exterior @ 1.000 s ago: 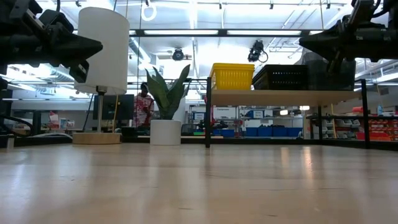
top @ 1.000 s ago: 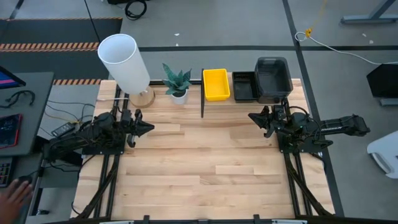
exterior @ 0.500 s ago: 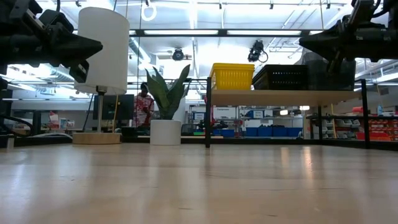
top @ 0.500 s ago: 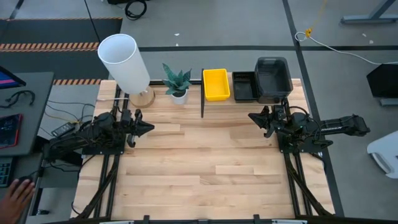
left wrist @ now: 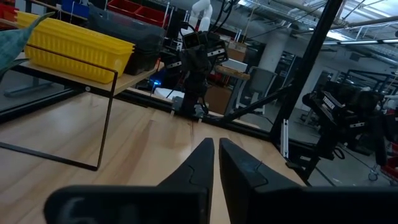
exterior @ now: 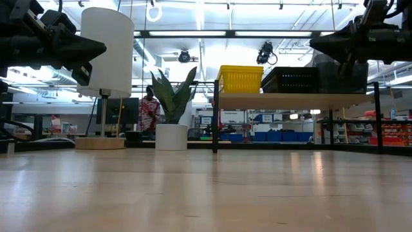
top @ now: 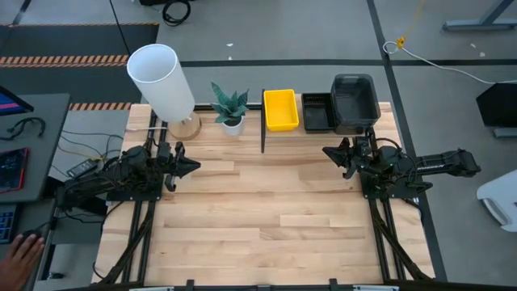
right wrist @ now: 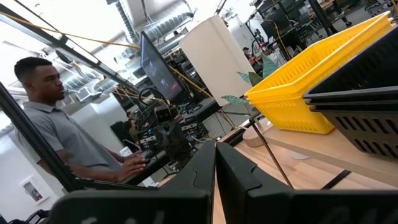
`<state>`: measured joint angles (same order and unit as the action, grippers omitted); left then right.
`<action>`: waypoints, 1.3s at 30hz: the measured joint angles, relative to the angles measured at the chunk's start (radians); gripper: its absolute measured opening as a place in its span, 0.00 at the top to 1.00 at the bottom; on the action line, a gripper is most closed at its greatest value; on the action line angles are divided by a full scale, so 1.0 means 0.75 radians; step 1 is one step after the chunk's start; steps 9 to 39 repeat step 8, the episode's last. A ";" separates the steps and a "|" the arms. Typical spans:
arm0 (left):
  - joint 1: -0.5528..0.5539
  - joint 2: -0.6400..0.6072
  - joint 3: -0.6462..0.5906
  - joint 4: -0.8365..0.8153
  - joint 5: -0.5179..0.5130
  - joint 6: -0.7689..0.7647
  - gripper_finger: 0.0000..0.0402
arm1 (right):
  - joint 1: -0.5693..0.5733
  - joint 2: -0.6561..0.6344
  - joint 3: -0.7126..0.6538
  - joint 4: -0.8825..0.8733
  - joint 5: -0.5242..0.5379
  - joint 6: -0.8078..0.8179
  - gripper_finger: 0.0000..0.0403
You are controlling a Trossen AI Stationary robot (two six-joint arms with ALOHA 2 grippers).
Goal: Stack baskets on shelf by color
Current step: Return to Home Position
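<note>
The yellow baskets [top: 280,109], black mesh baskets [top: 317,112] and dark grey baskets [top: 354,103] sit in three stacks on the wooden shelf [top: 323,128] at the table's far right. In the low view the yellow stack [exterior: 240,78] and black stack [exterior: 291,79] rest on the shelf board [exterior: 290,98]. My left gripper [top: 194,166] hovers shut over the table's left side, and its wrist view shows the fingers [left wrist: 214,163] together. My right gripper [top: 327,152] hovers shut just in front of the shelf, fingers [right wrist: 216,163] together, touching nothing.
A white cylindrical lamp [top: 161,81] on a wooden base and a potted plant [top: 230,105] stand at the far left of the table. A person [right wrist: 56,124] sits beyond the table's left side, a hand [top: 20,250] at a desk. The middle and near tabletop [top: 266,210] is bare wood.
</note>
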<state>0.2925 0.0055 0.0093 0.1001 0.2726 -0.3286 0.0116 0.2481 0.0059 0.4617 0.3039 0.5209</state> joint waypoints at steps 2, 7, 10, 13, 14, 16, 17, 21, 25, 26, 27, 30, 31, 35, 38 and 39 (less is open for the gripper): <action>0.000 0.000 0.000 0.000 0.000 0.000 0.93 | 0.000 0.000 0.000 0.000 0.000 0.000 0.95; 0.000 0.000 0.000 0.000 0.000 0.000 0.91 | 0.000 0.000 0.000 0.000 0.000 0.000 0.95; 0.000 0.000 0.000 0.000 0.000 0.000 0.91 | 0.000 0.000 0.000 0.000 0.000 0.000 0.95; 0.000 0.000 0.000 0.000 0.000 0.000 0.91 | 0.000 0.000 0.000 0.000 0.000 0.000 0.95; 0.000 0.000 0.000 0.000 0.000 0.000 0.91 | 0.000 0.000 0.000 0.000 0.000 0.000 0.95; 0.000 0.000 0.000 0.000 0.000 0.000 0.91 | 0.000 0.000 0.000 0.000 0.000 0.000 0.95; 0.000 0.000 0.000 0.000 0.000 0.000 0.91 | 0.000 0.000 0.000 0.000 0.000 0.000 0.95; 0.000 0.000 0.000 0.000 0.000 0.000 0.91 | 0.000 0.000 0.000 0.000 0.000 0.000 0.95; 0.000 0.000 0.000 0.000 0.000 0.000 0.91 | 0.000 0.000 0.000 0.000 0.000 0.000 0.95; 0.000 0.000 0.000 0.000 0.000 0.000 0.91 | 0.000 0.000 0.000 0.000 0.000 0.000 0.95; 0.000 0.000 0.000 0.000 0.000 0.000 0.91 | 0.000 0.000 0.000 0.000 0.000 0.000 0.95; 0.000 0.000 0.000 0.000 0.000 0.000 0.91 | 0.000 0.000 0.000 0.000 0.000 0.000 0.95; 0.000 0.000 0.000 0.000 0.000 0.000 0.91 | 0.000 0.000 0.000 0.000 0.000 0.000 0.95; 0.000 0.000 0.000 0.000 0.000 0.000 0.91 | 0.000 0.000 0.000 0.000 0.000 0.000 0.95; 0.000 0.000 0.000 0.000 0.000 0.000 0.91 | 0.000 0.000 0.000 0.000 0.000 0.000 0.95; 0.000 0.000 0.000 0.000 0.000 0.000 0.91 | 0.000 0.000 0.000 0.000 0.000 0.000 0.95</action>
